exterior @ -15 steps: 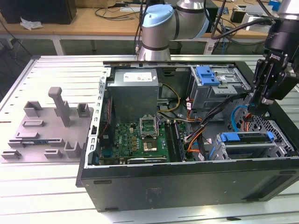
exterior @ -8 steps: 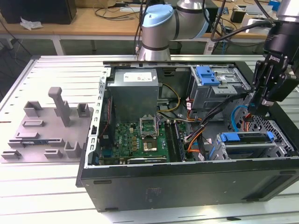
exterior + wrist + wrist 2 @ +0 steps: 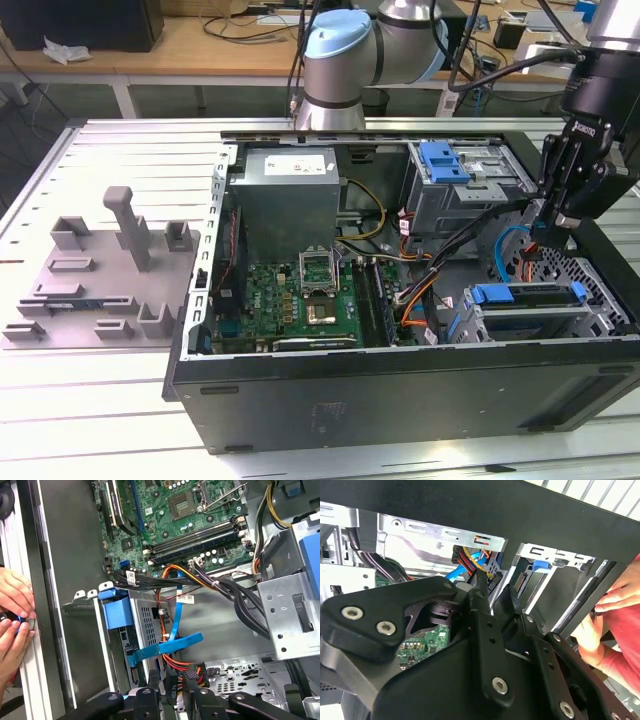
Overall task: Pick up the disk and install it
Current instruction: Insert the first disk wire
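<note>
Black end effector (image 3: 171, 679), closest to the lens in both wrist views: you see its fingers (image 3: 146, 702) parted by a narrow gap, with a black cable connector gripped between them. In the exterior view it hangs over the open black computer case (image 3: 400, 400), at the exterior view's right, just above the metal drive cage. Note the disk (image 3: 118, 611), a silver hard drive in a blue plastic carrier frame, seated in that cage beside a flat blue data cable (image 3: 167, 646) and apart from the end effector. You find the green motherboard (image 3: 300, 295) at the case's middle. The grey plastic slotted fixture (image 3: 110, 290) sits on the white slatted counter (image 3: 100, 420), well apart, at the exterior view's left. A person's hands hold a small object, clear of the case.
</note>
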`<state>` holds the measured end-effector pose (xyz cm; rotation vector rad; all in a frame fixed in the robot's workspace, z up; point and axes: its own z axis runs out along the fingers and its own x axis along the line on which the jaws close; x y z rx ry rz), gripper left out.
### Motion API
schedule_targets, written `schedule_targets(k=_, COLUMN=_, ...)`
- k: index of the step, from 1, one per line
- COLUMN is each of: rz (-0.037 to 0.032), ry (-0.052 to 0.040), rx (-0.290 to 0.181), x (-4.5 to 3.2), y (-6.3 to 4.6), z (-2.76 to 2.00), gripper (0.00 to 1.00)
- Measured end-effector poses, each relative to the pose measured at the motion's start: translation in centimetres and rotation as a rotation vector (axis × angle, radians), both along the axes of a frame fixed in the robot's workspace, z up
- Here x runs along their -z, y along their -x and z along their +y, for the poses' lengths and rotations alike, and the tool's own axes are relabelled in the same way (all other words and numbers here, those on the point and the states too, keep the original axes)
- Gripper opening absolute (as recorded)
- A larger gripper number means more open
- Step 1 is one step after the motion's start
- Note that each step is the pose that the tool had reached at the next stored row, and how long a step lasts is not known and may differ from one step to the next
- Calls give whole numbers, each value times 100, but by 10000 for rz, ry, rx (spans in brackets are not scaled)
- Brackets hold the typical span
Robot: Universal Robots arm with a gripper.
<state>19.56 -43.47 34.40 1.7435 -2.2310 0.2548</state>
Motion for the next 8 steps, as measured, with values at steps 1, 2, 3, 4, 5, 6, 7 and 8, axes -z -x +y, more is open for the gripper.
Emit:
schedule_targets(k=1, rz=0, ry=-1, rx=-3, x=1, y=0, z=0, gripper=33)
schedule_targets(k=2, rz=0, ry=-2, rx=-3, x=2, y=0, z=0, gripper=33)
schedule_targets(k=3, rz=0, ry=-2, rx=-3, x=2, y=0, z=0, gripper=33)
schedule_targets(k=4, rz=0, ry=-2, rx=-2, x=2, y=0, z=1, gripper=33)
schedule_targets(k=5, rz=0, ry=-3, rx=-2, x=3, y=-1, z=3, gripper=33)
schedule_targets(k=6, rz=1, ry=-1, rx=-3, x=3, y=-3, z=6, gripper=33)
schedule_targets(k=7, rz=1, ry=4, rx=-4, x=2, y=-7, z=9, gripper=33)
schedule_targets(k=8, rz=0, ry=11, rx=-4, x=1, y=-22, z=12, gripper=33)
